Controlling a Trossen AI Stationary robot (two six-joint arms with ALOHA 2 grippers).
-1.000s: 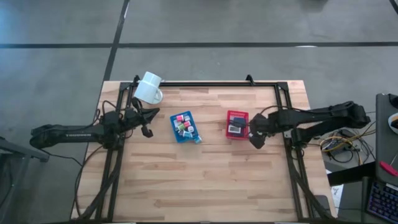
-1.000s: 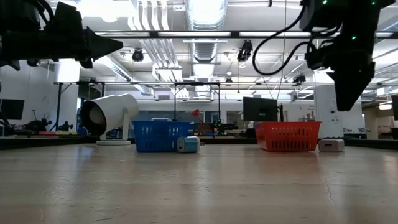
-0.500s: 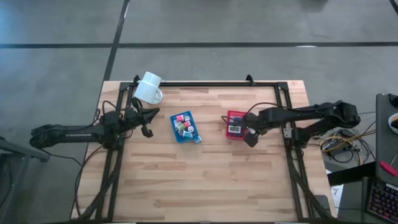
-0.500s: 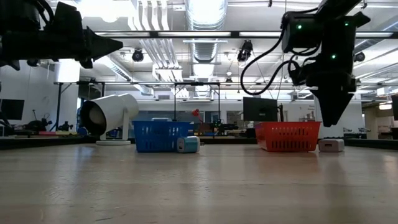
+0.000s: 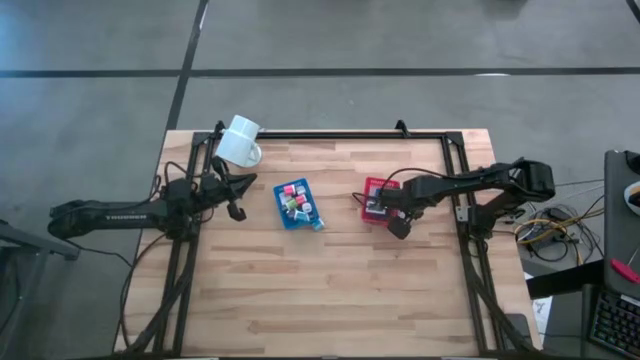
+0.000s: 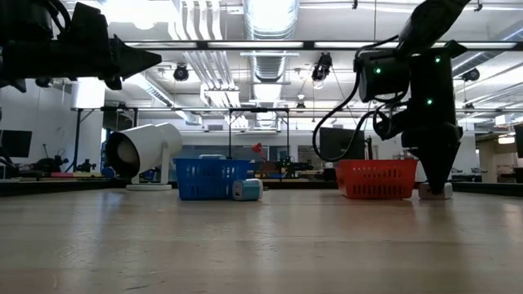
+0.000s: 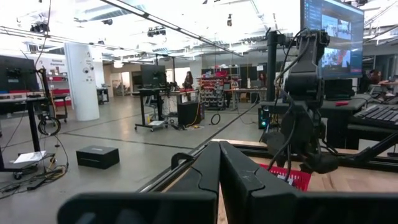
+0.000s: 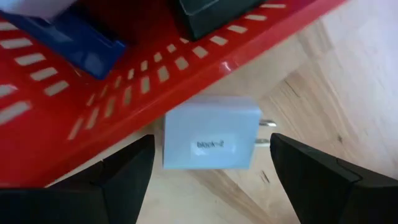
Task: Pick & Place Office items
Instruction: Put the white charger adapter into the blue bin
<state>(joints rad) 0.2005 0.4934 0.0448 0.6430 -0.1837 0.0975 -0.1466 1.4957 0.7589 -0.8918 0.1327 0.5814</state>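
A white plug block (image 8: pixel 211 142) with two metal prongs lies flat on the wood against the outer wall of the red tray (image 8: pixel 93 112). My right gripper (image 8: pixel 211 180) points down over it, open, one finger on either side and clear of it. In the low view the right gripper (image 6: pixel 434 178) hangs just above the block (image 6: pixel 435 191). Several small coloured office items fill the blue tray (image 5: pixel 296 203), and a teal one (image 5: pixel 318 224) sits on the table beside it. My left gripper (image 5: pixel 237 206) waits shut at the table's left, held above the table.
A white mug (image 5: pixel 240 141) lies on its side at the far left corner. The red tray (image 5: pixel 380 200) holds a blue item (image 8: pixel 74 37) and a black item (image 8: pixel 211 15). The near half of the wooden table (image 5: pixel 320 290) is bare. A black frame (image 5: pixel 330 134) runs along the far edge.
My right gripper has come down and a little toward the table's left, turning slightly, until its open fingers stand over the white block beside the red tray. The block and trays have not moved.
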